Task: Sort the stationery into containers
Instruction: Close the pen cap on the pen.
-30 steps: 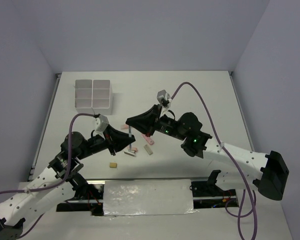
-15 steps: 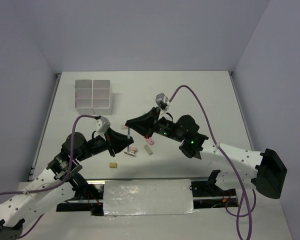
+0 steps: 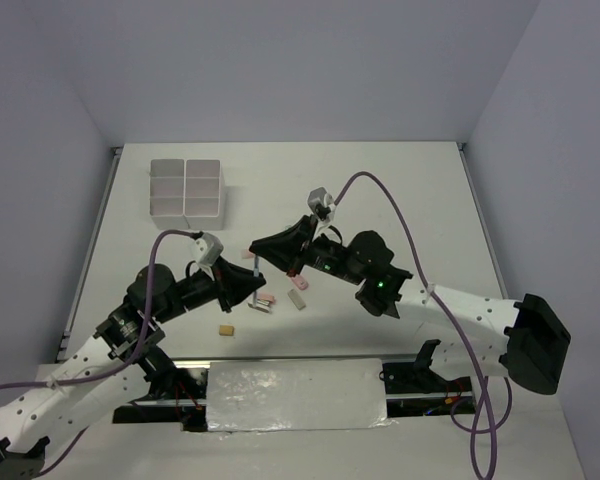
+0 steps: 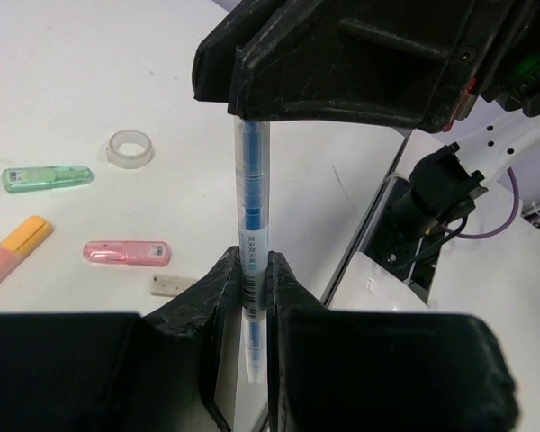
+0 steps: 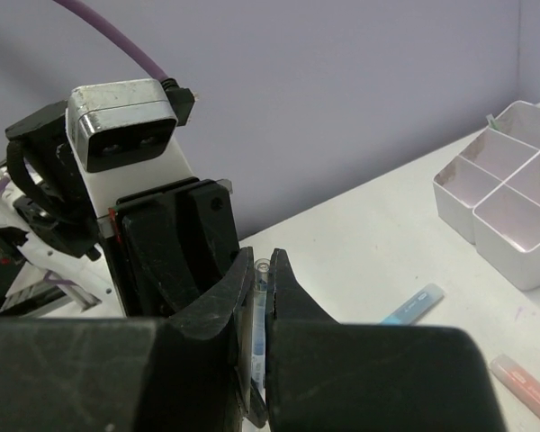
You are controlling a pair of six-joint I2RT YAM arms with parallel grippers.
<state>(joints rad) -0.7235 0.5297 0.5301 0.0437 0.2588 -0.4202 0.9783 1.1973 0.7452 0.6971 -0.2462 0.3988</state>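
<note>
Both arms were on the same blue pen (image 4: 252,207): left fingers (image 4: 218,301) clamped on its lower barrel, right fingers (image 5: 292,301) shut tight on the other end. The pen was held off the table (image 3: 400,200), near the front middle and well apart from the white box (image 3: 185,208) at far left. Its upper end was buried inside the right fingers in the left wrist view, so the cap wasn't visible; its lower end stuck out below the left fingers in plain view. In the top view only a short bit of barrel showed between the two sets of fingers. Lying loose on the table in the left wrist view: tape ring (image 4: 115,151), green highlighter (image 4: 48,178), pink highlighter (image 4: 126,253), an orange-yellow highlighter (image 4: 18,241) cut off by the left edge, and a small eraser (image 4: 171,284) half hidden behind a finger. A tan block (image 3: 226,328) sat near the front edge. The pieces just beside the fingers in the top view were too small to identify. In the right wrist view a blue highlighter (image 5: 412,306) lay on the table, a pink item (image 5: 526,380) was cropped at the corner, and the box was cut off at the right edge. The box looked empty from above.
</note>
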